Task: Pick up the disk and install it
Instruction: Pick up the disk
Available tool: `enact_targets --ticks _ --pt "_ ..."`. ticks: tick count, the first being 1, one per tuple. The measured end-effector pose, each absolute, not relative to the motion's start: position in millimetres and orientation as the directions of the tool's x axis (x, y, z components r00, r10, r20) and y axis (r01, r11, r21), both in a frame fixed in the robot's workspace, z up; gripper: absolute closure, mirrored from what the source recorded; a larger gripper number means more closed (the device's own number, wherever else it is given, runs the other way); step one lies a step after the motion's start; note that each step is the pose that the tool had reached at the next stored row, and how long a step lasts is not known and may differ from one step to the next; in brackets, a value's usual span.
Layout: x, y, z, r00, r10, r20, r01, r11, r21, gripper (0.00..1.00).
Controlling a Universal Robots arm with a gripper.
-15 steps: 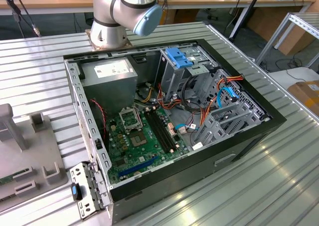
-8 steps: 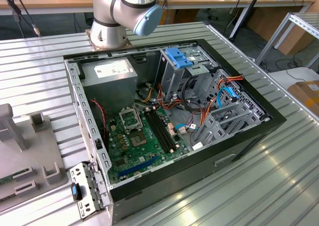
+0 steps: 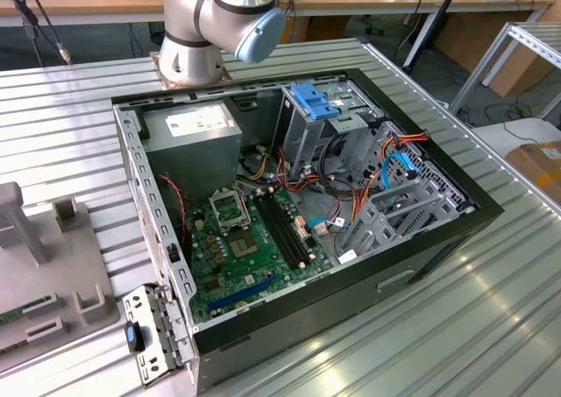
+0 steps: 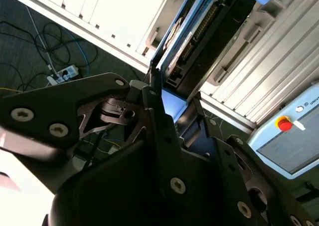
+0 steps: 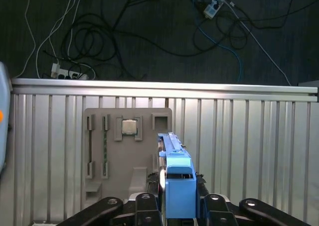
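Note:
My gripper (image 5: pixel 178 200) is shut on the disk (image 5: pixel 175 166), whose bright blue carrier rail stands up edge-on between the two black fingers (image 5: pixel 144 200). In the first wrist view the disk hangs over the grey fixture plate (image 5: pixel 127 151) on the ribbed metal table. In the second wrist view the disk (image 4: pixel 192 36) stretches away from the gripper (image 4: pixel 169 111) as a long, thin, blue-edged slab. The open computer case (image 3: pixel 438 239) lies on the table in the exterior view, with its tall grey drive cage (image 3: pixel 307 143) under a blue bracket (image 3: pixel 311 103).
Inside the case are a grey power-supply box (image 3: pixel 193 130), a green motherboard (image 3: pixel 245 239) and orange and red cables (image 3: pixel 368 187). The arm's base (image 3: pixel 188 55) stands behind the case. A grey fixture (image 3: pixel 44 274) sits at the exterior view's left. Cables lie on the floor (image 5: pixel 149 31) past the table edge.

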State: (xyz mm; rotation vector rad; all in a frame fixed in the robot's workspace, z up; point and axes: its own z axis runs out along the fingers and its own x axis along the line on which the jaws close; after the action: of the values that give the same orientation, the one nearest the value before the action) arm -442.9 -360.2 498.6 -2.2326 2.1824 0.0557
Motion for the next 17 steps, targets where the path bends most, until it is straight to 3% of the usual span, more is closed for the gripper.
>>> enact_targets --ticks 17 --pt "-430.3 -360.1 498.6 0.022 -0.999 -0.039 -1.000 -0.023 0.011 0.64"
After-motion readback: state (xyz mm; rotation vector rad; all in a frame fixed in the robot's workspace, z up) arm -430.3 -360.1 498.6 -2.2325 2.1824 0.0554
